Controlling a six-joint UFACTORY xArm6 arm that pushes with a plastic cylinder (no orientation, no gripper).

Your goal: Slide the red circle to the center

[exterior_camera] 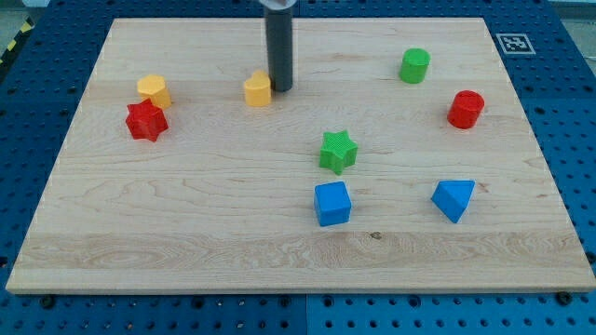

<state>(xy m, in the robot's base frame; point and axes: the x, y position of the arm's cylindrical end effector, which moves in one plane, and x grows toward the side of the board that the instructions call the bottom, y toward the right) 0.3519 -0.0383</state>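
Your red circle (466,109) sits far right on the wooden board (186,233), well apart from everything but the green cylinder (415,66) just up and left of it. Between it and the board's middle, the green star (338,152) sits near centre, with a blue cube (332,204) close below it and a blue wedge-like block (453,199) lower right. At far left, a red star (146,121) touches a yellow block (154,90) just above it. Your rod hangs straight down from the top edge, upright; my tip (279,89) rests on the board just right of another yellow block (258,90), touching or nearly so, can't tell. No gripper here, so nothing to spread or pinch. The rod's upper end is cut off by the frame, and the yellow blocks' shapes are hard to make out.
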